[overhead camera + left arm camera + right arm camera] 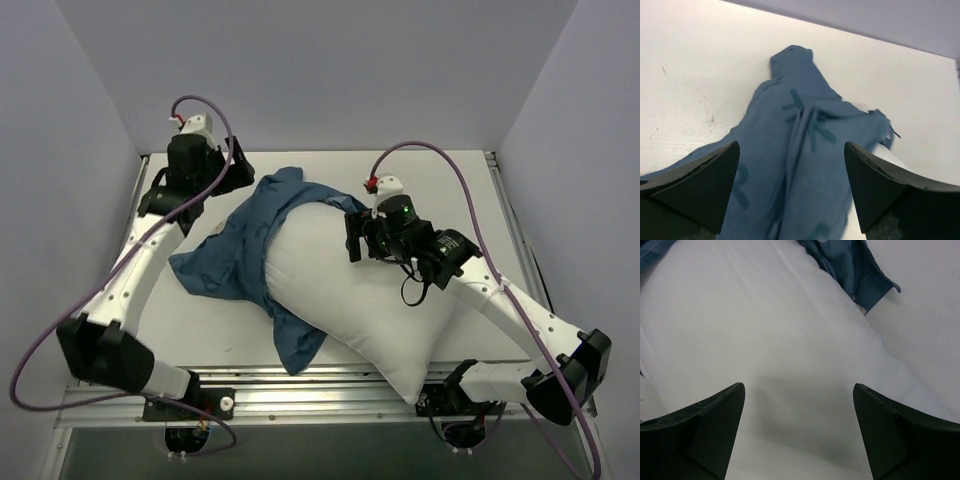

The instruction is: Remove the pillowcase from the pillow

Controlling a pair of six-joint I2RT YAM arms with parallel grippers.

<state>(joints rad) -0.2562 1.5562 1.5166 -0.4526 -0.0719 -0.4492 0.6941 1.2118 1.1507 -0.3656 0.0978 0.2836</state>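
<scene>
Top view: one white pillow (350, 290) lies on the table (455, 185), its long axis running from 11 o'clock to 5 o'clock and its near corner pointing to 5 o'clock over the table's front edge. One blue pillowcase (235, 250) is bunched over the pillow's 11 o'clock end and spreads toward 9 o'clock. Two grippers: the left gripper (790, 150) hangs over the pillowcase, the right gripper (799, 390) over the bare pillow's 12 o'clock side, each with fingers spread wide, clasping nothing.
</scene>
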